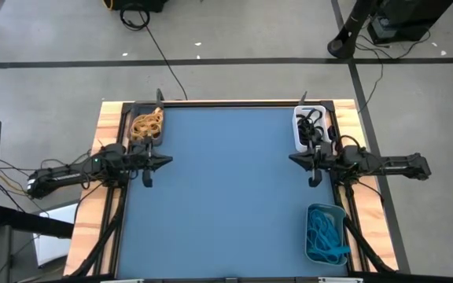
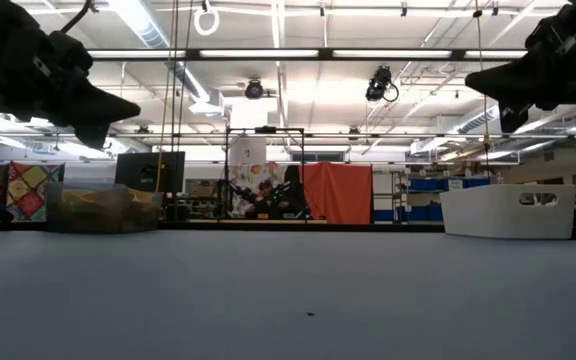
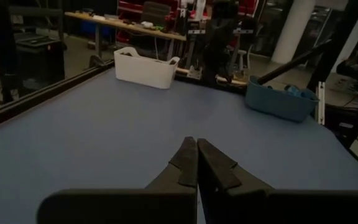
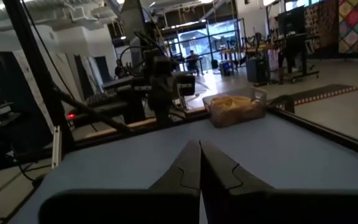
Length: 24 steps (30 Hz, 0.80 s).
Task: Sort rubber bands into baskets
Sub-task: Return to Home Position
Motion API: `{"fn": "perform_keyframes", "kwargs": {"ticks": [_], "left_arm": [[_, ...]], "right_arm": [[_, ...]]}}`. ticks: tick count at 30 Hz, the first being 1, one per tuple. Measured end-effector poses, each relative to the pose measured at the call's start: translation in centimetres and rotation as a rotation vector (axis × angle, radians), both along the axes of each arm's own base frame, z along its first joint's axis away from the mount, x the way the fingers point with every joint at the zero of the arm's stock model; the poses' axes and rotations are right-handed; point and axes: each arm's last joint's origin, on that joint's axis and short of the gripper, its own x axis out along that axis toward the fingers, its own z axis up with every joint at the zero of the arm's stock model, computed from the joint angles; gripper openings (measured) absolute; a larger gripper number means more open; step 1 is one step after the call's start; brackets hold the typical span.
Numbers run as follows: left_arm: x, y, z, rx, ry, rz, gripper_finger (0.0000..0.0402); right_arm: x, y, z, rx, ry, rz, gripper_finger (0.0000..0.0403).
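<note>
Hovering at opposite bench edges, the left claw and right claw are pinched shut, empty; bands lie in baskets, so I'd guess only homing remains.

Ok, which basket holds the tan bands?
The dark basket at the far left corner; the white basket holds black bands, the blue basket blue bands.

Low view: white basket contents behind its wall.
</note>
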Motion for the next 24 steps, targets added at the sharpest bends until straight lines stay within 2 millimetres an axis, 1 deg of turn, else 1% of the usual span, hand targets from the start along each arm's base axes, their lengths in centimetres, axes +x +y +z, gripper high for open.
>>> {"fn": "perform_keyframes", "kwargs": {"ticks": [5, 9, 13, 17, 22, 24], "left_arm": [[-0.1, -0.1, 0.1, 0.031, -0.011, -0.021, 0.0003], [-0.1, -0.1, 0.1, 0.056, -0.011, -0.024, 0.0003], [0.2, -0.2, -0.1, 0.089, -0.07, -0.06, 0.0003], [0.2, -0.3, -0.1, 0.09, -0.071, -0.075, 0.0003], [0.2, -0.3, -0.1, 0.094, -0.07, -0.076, 0.0003], [0.2, -0.2, -0.1, 0.091, -0.066, -0.052, 0.0003]], "right_arm": [[0.1, 0.0, -0.8, -0.006, 0.027, 0.001, 0.0008], [0.1, 0.0, -0.9, -0.003, 0.037, 0.002, 0.0008], [0.1, 0.0, -1.3, -0.012, 0.085, -0.003, 0.0008], [0.1, 0.0, -1.2, -0.009, 0.076, 0.013, 0.0008], [0.1, 0.1, -1.3, -0.047, 0.093, 0.03, 0.0008], [0.2, 0.2, -1.5, -0.085, 0.112, 0.069, 0.0009]]}}
